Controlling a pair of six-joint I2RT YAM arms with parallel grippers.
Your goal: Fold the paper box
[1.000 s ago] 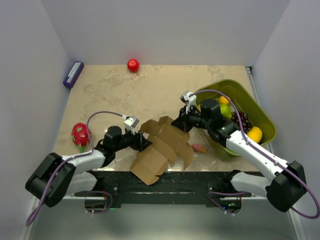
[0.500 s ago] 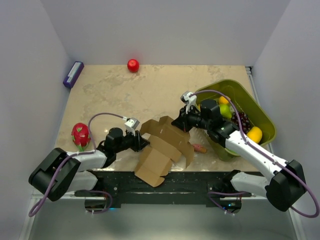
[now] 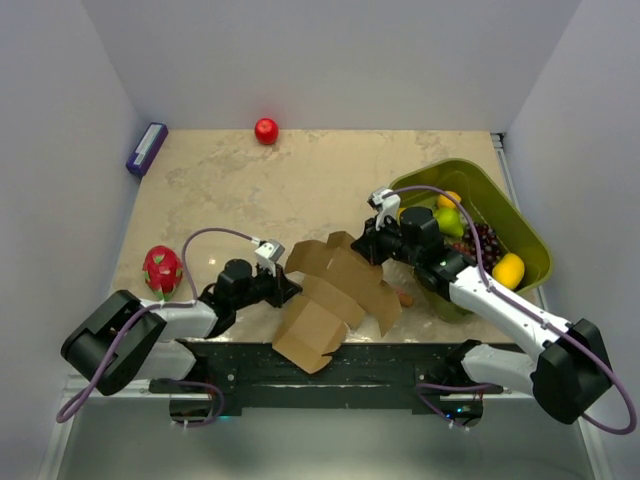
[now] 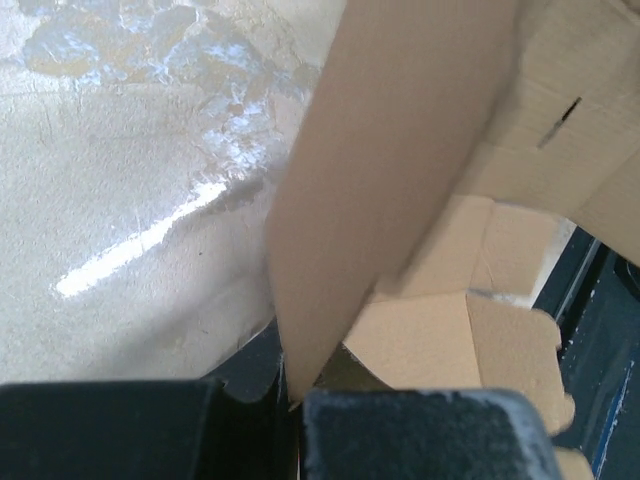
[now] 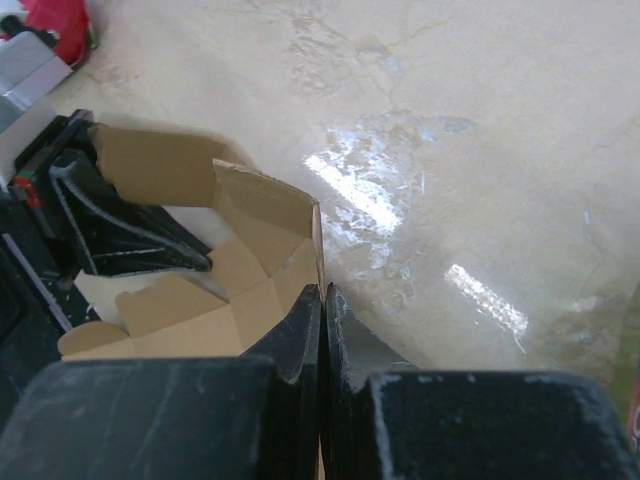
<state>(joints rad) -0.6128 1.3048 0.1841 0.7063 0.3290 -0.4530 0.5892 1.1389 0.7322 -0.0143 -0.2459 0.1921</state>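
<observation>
The paper box [image 3: 335, 295] is a brown die-cut cardboard sheet, partly raised, lying across the table's near edge between both arms. My left gripper [image 3: 287, 290] is shut on its left flap [image 4: 390, 190], which stands up between the black fingers [image 4: 420, 435]. My right gripper [image 3: 362, 247] is shut on the box's far right wall [image 5: 318, 240], pinched thin between the fingertips [image 5: 306, 320]. The sheet's lower panels [image 4: 450, 340] hang over the dark front rail.
A green basket [image 3: 510, 215] with fruit stands at the right, close behind my right arm. A small pink object [image 3: 404, 297] lies beside the box. A dragon fruit [image 3: 162, 268] sits at the left, a red apple [image 3: 266, 130] at the back, a purple box [image 3: 146, 148] far left.
My left gripper closed onto the box's left flap. The box shifted slightly right and toward the near edge, and my right gripper moved a little right with it.
</observation>
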